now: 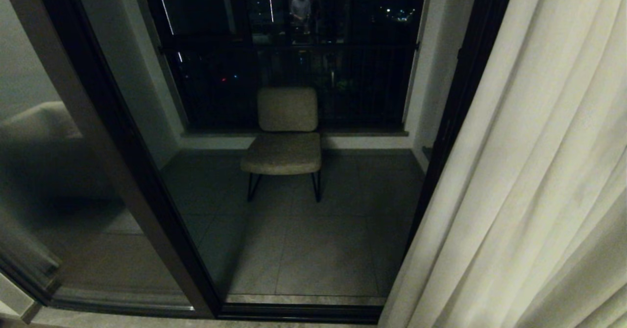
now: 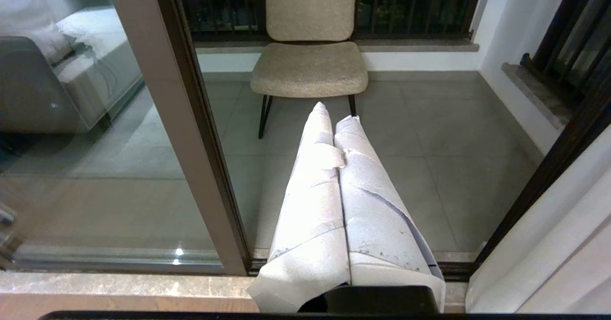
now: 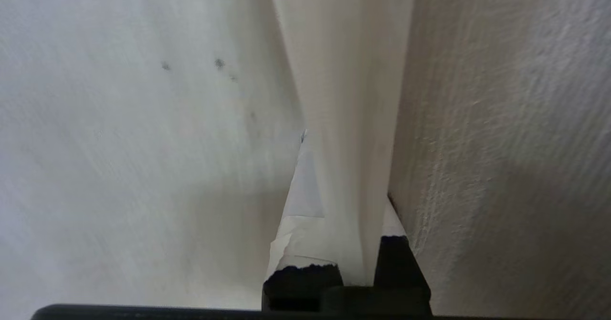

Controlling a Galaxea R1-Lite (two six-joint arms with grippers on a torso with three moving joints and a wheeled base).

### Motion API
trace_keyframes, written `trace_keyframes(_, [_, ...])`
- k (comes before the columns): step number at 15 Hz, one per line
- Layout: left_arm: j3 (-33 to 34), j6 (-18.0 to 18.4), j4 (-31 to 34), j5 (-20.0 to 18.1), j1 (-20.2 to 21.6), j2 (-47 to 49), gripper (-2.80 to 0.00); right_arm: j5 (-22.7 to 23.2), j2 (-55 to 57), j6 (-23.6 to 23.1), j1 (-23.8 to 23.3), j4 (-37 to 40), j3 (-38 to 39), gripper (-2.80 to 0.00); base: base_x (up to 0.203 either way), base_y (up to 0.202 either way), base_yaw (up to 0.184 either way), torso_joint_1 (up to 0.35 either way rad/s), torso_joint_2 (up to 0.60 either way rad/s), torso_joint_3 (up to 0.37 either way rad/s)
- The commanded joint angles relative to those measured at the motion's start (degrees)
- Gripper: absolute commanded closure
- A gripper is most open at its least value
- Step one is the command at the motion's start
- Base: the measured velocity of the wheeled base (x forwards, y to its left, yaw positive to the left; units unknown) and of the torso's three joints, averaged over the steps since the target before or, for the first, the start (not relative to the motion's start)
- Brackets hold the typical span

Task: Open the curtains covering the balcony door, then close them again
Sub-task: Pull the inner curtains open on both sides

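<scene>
The curtains (image 1: pixel 529 181) are hanging bunched right of the balcony door (image 1: pixel 122 171), exposing the balcony chair (image 1: pixel 286 137). The right gripper (image 3: pixel 351 243) is pinching a curtain fold between its taped fingers (image 3: pixel 300 215). The left gripper (image 2: pixel 341 124) (parked, empty) is pointing its closed fingers toward the door.

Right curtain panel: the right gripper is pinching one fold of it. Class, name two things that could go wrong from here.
1. The right gripper clamps only a thin pleat of the curtain; pulling might let the fabric slip out, or strain it.
2. The head view shows no arm, so a snag against the dark frame of the balcony door could go unnoticed.
</scene>
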Motion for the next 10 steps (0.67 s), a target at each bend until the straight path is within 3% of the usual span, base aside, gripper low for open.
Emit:
trace_keyframes(1, [0.0, 0.0, 0.0, 0.0, 0.0, 0.0, 0.00, 0.1, 0.5, 0.1, -2.1, -0.3, -2.8, 0.00, 0.000, 0.000, 0.000, 0.000, 0.00, 0.000])
trace_keyframes(10, [0.0, 0.0, 0.0, 0.1, 0.0, 0.0, 0.00, 1.0, 10.1, 0.9, -20.2, -0.6, -13.3, 0.00, 0.000, 0.000, 0.000, 0.000, 0.00, 0.000])
